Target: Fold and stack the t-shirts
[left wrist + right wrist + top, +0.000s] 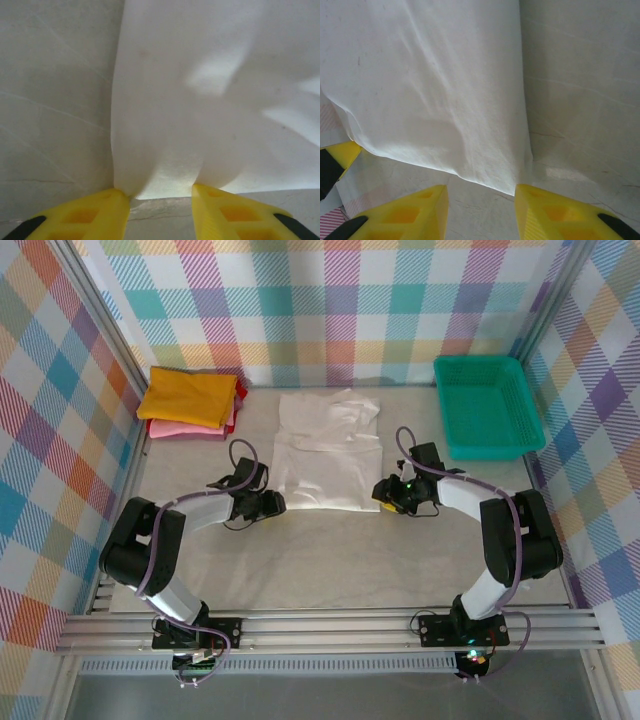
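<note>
A white t-shirt (328, 450) lies flat in the middle of the table, partly folded, with its near hem towards the arms. My left gripper (278, 504) is at the hem's left corner. In the left wrist view its yellow fingers (115, 210) stand apart, touching the puckered, slightly raised hem (170, 185), with bare table between the tips (160, 192). My right gripper (380, 495) is at the hem's right corner, open (480, 189), and the shirt's corner (512, 187) lies just ahead of its tips. Folded yellow (190, 395), pink (185, 428) and red (238, 400) t-shirts are stacked at the back left.
A green plastic basket (487, 405) stands at the back right. Checked walls close in the table on three sides. The left gripper's yellow and black finger (334, 159) shows at the left edge of the right wrist view.
</note>
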Robot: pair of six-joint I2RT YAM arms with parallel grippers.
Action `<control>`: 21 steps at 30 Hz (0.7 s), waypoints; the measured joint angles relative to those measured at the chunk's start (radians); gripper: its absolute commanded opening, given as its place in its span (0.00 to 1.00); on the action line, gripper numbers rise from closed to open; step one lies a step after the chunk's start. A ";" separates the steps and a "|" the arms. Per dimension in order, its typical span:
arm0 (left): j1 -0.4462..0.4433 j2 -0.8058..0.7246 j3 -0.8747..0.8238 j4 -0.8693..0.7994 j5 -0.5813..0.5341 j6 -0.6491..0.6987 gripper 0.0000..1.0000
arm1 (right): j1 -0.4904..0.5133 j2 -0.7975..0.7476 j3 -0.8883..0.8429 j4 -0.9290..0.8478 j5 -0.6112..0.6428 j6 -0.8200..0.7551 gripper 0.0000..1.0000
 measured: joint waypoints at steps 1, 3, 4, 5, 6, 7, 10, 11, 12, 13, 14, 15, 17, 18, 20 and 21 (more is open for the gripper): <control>0.000 0.006 0.007 -0.011 -0.008 0.001 0.29 | 0.000 0.000 -0.003 0.005 0.000 0.000 0.40; 0.000 0.014 0.021 -0.031 -0.015 0.004 0.32 | 0.000 0.000 -0.007 0.010 -0.001 0.003 0.41; 0.000 0.017 0.029 -0.042 -0.016 0.005 0.32 | 0.000 0.000 -0.009 0.014 -0.003 0.005 0.41; 0.000 0.020 0.036 -0.051 -0.017 0.004 0.32 | 0.000 0.000 -0.010 0.016 -0.004 0.006 0.41; 0.000 0.021 0.040 -0.055 -0.017 0.004 0.32 | 0.000 0.000 -0.010 0.016 -0.004 0.007 0.41; 0.000 0.021 0.040 -0.053 -0.019 0.003 0.35 | 0.000 0.000 -0.010 0.018 -0.004 0.007 0.41; -0.001 0.020 0.043 -0.044 -0.029 -0.001 0.45 | 0.000 0.000 -0.010 0.023 -0.004 0.007 0.41; -0.002 0.018 0.047 -0.043 -0.045 0.000 0.46 | 0.000 0.000 -0.010 0.022 -0.004 0.007 0.41; -0.002 0.016 0.051 -0.045 -0.058 -0.001 0.46 | 0.000 0.000 -0.010 0.023 -0.004 0.007 0.41; -0.002 0.014 0.057 -0.044 -0.074 -0.001 0.47 | 0.000 0.000 -0.010 0.022 -0.004 0.007 0.41; -0.002 0.013 0.063 -0.044 -0.086 -0.001 0.48 | 0.000 0.000 -0.010 0.023 -0.004 0.007 0.41; -0.002 0.013 0.069 -0.044 -0.096 -0.001 0.48 | 0.000 0.000 -0.010 0.023 -0.004 0.007 0.41; -0.002 0.013 0.079 -0.043 -0.108 0.000 0.48 | 0.000 0.000 -0.010 0.023 -0.004 0.007 0.40; -0.002 0.013 0.082 -0.043 -0.110 0.000 0.48 | 0.000 0.000 -0.010 0.023 -0.004 0.007 0.41; -0.002 0.022 0.090 -0.037 -0.108 0.000 0.48 | 0.000 0.000 -0.010 0.023 -0.004 0.007 0.41; -0.002 0.031 0.093 -0.029 -0.108 0.000 0.48 | 0.000 0.000 -0.010 0.023 -0.004 0.007 0.40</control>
